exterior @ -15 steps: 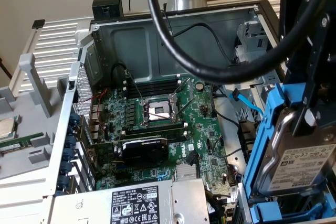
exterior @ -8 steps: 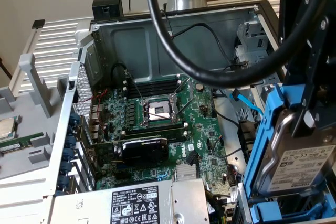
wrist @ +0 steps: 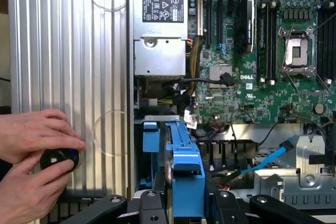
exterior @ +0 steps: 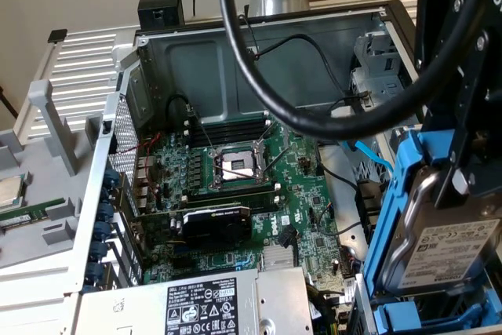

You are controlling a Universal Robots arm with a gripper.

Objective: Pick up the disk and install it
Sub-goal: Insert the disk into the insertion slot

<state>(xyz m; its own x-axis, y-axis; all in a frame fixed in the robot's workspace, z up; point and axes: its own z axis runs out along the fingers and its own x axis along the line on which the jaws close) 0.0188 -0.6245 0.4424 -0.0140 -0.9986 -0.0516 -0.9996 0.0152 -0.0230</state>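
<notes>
The end effector [wrist: 186, 206] is partly closed and grips the disk [exterior: 451, 245] by its blue frame, upright between the fingers. The disk is at the exterior view's right, just beside the motherboard [exterior: 306, 194] of the open computer case [exterior: 235, 34].

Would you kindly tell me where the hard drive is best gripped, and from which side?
Across its thin blue frame, coming from the upper edge: the hard drive stands on edge, so its two broad flat faces offer a sure pinch. The gripper is closed on it that way.
</notes>
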